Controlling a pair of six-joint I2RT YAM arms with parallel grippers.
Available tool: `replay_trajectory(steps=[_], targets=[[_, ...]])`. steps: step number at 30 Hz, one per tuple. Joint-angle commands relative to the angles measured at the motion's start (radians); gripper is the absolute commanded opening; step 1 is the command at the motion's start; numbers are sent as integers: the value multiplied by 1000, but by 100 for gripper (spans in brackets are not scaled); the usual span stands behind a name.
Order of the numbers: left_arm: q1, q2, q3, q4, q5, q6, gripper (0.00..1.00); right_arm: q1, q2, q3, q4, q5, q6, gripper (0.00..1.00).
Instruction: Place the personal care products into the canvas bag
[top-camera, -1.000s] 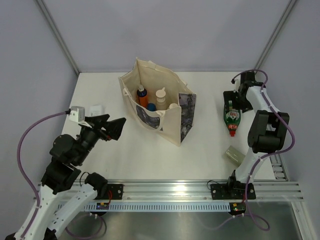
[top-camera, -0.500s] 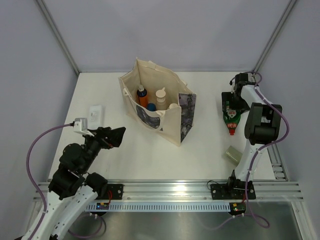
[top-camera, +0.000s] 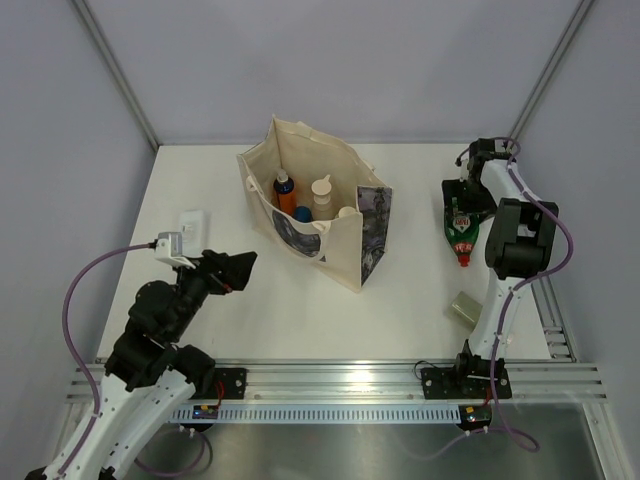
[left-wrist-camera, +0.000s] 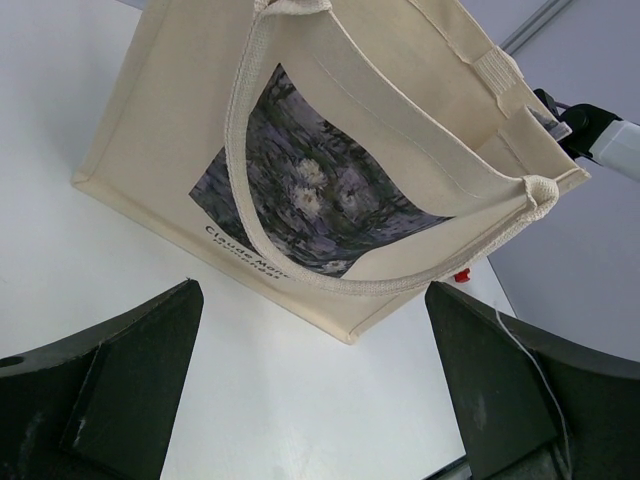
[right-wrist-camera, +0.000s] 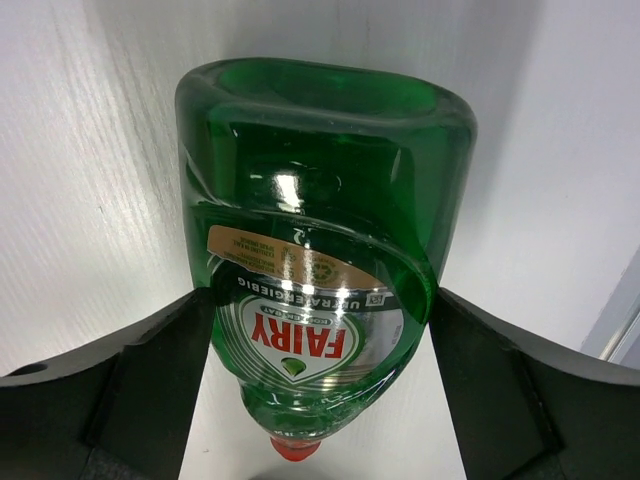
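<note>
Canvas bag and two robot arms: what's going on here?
The robot is filling the canvas bag; several bottles stand inside. The right gripper is down over a green bottle lying on the table, jaws either side of it. The left gripper hangs open near the bag, holding nothing. A white box lies outside.

Canvas bag (left-wrist-camera: 330, 150) top partly beyond the left wrist view's frame edge

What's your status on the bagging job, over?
Left gripper open, empty, facing canvas bag. Right gripper astride green bottle lying on table, grip unclear. Nothing between bottle and bag.
</note>
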Motion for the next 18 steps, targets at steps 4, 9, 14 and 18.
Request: replay_trajectory(steps=[4, 9, 14, 18], targets=[[-4, 8, -12, 82, 10, -13, 99, 8, 76, 13, -106, -30, -83, 78], [-4, 4, -23, 85, 9, -23, 99, 31, 18, -71, -34, 50, -129, 78], [-4, 10, -29, 93, 14, -24, 99, 31, -8, -79, -70, -80, -155, 100], [-4, 8, -26, 88, 13, -23, 99, 30, -19, -83, -72, -97, -155, 99]])
